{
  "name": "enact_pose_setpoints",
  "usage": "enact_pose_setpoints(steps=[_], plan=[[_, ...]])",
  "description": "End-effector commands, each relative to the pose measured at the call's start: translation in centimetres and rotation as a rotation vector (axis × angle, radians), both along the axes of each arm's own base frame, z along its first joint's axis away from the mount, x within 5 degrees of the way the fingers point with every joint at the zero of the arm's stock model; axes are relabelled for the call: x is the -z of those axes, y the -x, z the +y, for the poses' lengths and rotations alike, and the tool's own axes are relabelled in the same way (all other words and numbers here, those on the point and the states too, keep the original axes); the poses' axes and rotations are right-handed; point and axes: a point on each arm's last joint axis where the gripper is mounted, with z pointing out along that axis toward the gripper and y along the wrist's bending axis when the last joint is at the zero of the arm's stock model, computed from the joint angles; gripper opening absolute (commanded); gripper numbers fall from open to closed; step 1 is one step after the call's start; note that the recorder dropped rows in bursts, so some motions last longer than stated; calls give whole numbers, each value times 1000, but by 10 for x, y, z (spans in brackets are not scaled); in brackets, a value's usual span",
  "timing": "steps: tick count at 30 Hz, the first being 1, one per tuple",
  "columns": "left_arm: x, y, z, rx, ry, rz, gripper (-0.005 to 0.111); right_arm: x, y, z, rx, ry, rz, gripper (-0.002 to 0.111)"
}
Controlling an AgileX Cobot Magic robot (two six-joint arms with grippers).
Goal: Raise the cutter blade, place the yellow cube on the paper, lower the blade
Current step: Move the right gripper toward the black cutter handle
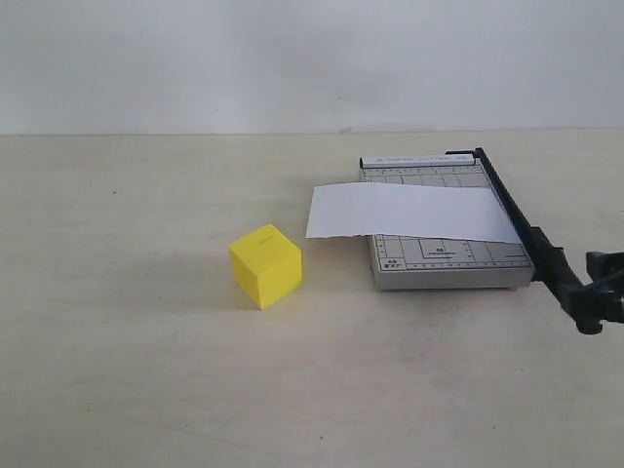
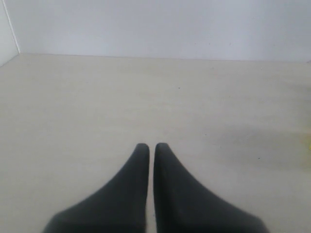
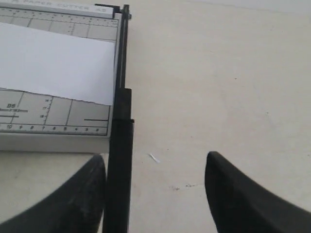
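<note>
The yellow cube (image 1: 265,265) stands on the table, left of the grey cutter board (image 1: 444,255) and apart from it. The white paper (image 1: 409,213) lies across the board and overhangs its left side. The cutter blade (image 1: 531,239) lies flat along the board's right edge, its thick handle (image 3: 119,165) reaching past the front. My right gripper (image 3: 155,158) is open around that handle, which sits close beside one finger (image 3: 87,194) with a wide gap to the other. In the exterior view the right gripper (image 1: 606,283) shows at the right edge. My left gripper (image 2: 151,145) is shut on nothing over bare table.
The pale tabletop (image 1: 146,370) stretches wide around the cube and the cutter. A white wall (image 1: 292,58) closes off the back. A tiny white scrap (image 3: 154,158) lies on the table between the right fingers.
</note>
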Motion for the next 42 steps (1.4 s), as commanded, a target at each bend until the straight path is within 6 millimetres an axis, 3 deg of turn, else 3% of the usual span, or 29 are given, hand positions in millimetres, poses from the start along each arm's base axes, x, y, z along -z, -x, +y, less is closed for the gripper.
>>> enact_pose_setpoints(steps=[1,6,17,38,42], plan=[[-4,0,0,4,7,-32,4,11,-11,2,-4,52,-27,58],[-5,-1,0,5,5,-51,4,29,-16,4,27,2,28,58],[-5,-1,0,5,9,-51,4,44,-27,12,-27,-22,62,58],[-8,-1,-1,7,47,-79,4,61,-23,11,18,-45,178,58],[-7,-1,-3,9,108,-81,4,61,-23,11,17,-43,183,43]])
